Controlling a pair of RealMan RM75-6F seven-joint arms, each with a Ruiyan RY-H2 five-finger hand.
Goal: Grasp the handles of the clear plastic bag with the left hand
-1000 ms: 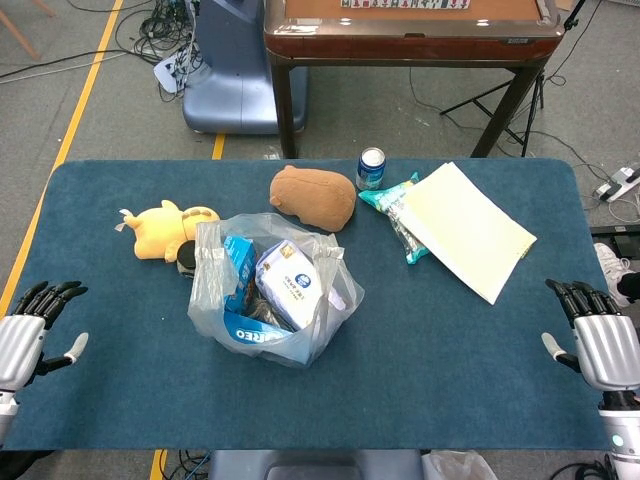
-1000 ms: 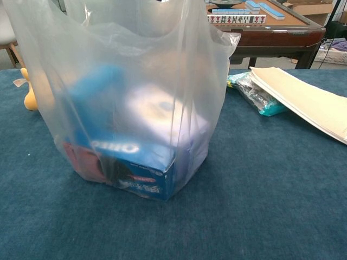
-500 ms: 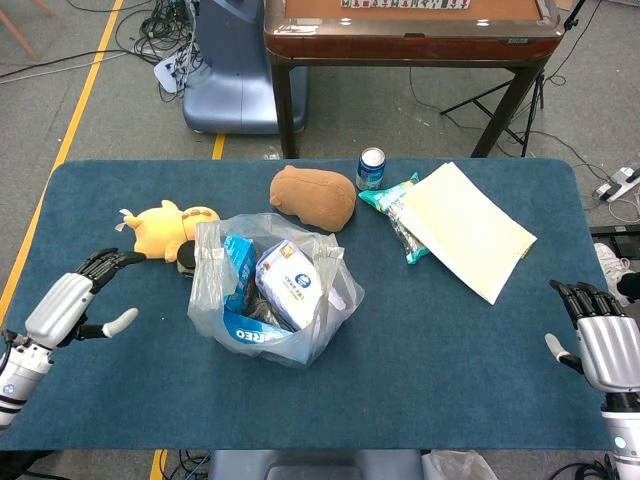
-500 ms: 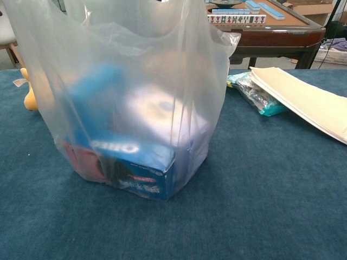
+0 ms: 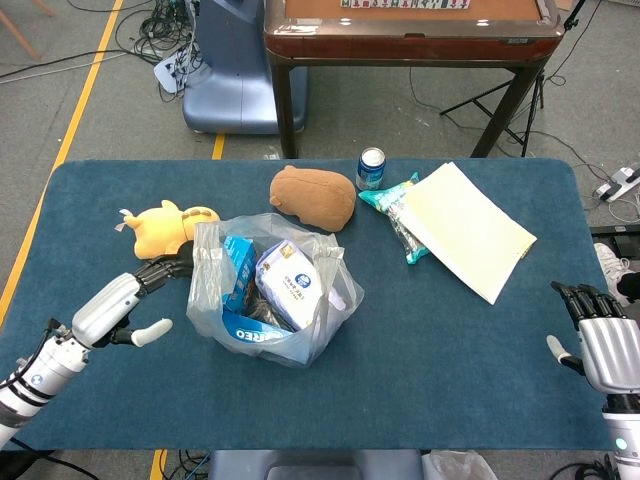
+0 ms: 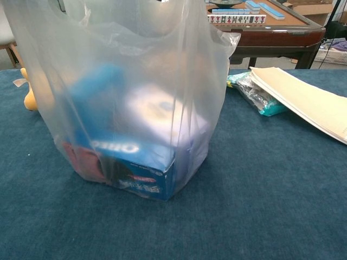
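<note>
The clear plastic bag (image 5: 272,290) is standing at the center of the blue table (image 5: 450,340). The left hand (image 5: 125,300) is hovering just left of it, fingers spread, grasping nothing. At lower right, the right hand (image 5: 600,340) is hovering still with its fingers released.

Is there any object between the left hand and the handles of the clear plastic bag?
Nothing visible does. The left hand is open beside the clear plastic bag, fingers near its left handle. The yellow plush lies just behind.
</note>
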